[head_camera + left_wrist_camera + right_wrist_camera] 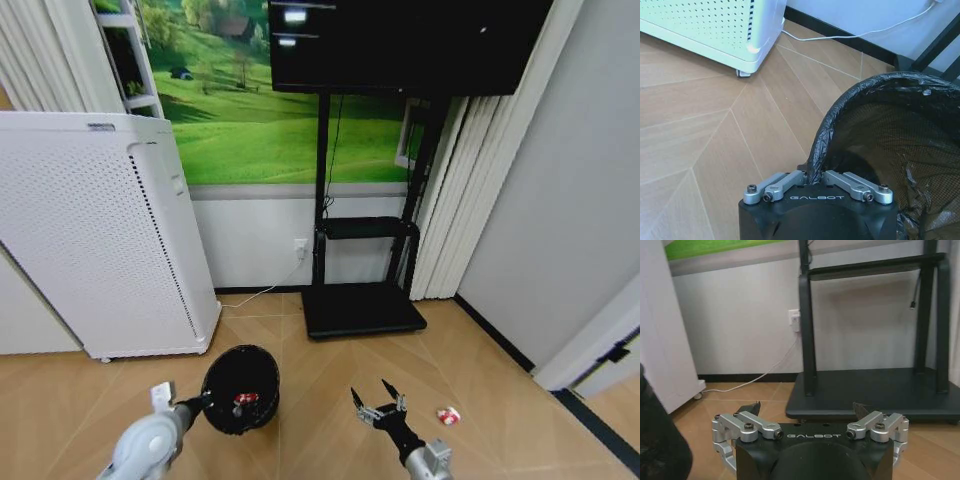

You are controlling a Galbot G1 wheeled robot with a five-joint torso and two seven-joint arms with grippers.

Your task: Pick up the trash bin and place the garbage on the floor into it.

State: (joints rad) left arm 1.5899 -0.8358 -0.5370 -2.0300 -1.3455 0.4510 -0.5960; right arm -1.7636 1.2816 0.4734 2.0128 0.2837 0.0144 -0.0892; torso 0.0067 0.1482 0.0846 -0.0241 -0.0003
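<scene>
From the head camera I see the small black round mesh trash bin (241, 389) on the wood floor (320, 360) at about seven o'clock in the picture, just in front of the tall white perforated air purifier (100, 240); a red-and-white scrap (245, 398) lies inside the bin; my left gripper (205, 404) sits at the bin's nine o'clock edge, clamped on the rim; my right gripper (378, 398) hovers at five o'clock with its fingers spread apart and nothing between them; a crumpled red-and-white wrapper (448, 415) lies on the floor at the right gripper's three o'clock, near but not touching; the black monitor stand (362, 300) fills twelve o'clock.

On the left wrist camera the left gripper (816, 176) is closed together on the bin's rim (880, 80), pinching the black plastic liner where it folds over the mesh; the purifier's base (715, 35) and a white cable (860, 34) show beyond.

On the right wrist camera the right gripper (807, 410) stands open, its fingertips (751, 408) wide apart, facing the stand's flat black base (875, 395); a white wall socket (795, 320) sits on the wall behind.
</scene>
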